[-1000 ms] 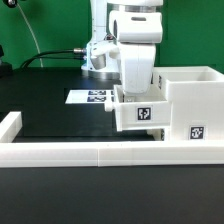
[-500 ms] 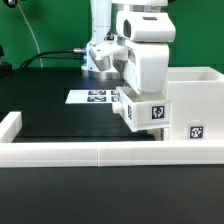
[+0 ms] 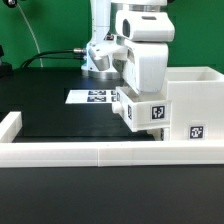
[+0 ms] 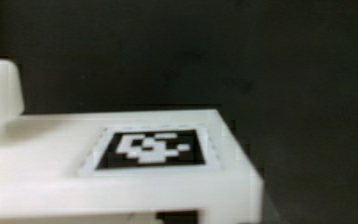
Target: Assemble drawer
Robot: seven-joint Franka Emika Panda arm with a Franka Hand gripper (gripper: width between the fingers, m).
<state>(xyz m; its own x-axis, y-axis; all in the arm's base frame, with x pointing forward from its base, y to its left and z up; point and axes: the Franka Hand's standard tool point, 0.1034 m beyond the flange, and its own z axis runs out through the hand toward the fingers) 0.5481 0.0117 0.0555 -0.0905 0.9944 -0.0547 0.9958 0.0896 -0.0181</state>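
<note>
In the exterior view the drawer (image 3: pixel 150 112), a small white tray with a black-and-white tag on its front, hangs slightly tilted just above the black table. It touches the open left side of the larger white housing (image 3: pixel 197 98). My gripper (image 3: pixel 139 92) comes down from above and is shut on the drawer's rear part. Its fingertips are hidden behind the drawer's wall. The wrist view shows the drawer's tagged white face (image 4: pixel 153 148) close up against the dark table, and no finger shows clearly there.
The marker board (image 3: pixel 92 97) lies flat behind the drawer, near the robot's base. A long white border rail (image 3: pixel 85 152) runs along the front, with a short one (image 3: pixel 10 126) at the exterior view's left. Black table lies between them.
From one second ago to half a second ago, my gripper moved the drawer toward the exterior view's right, up against the housing. Nothing has visibly moved since.
</note>
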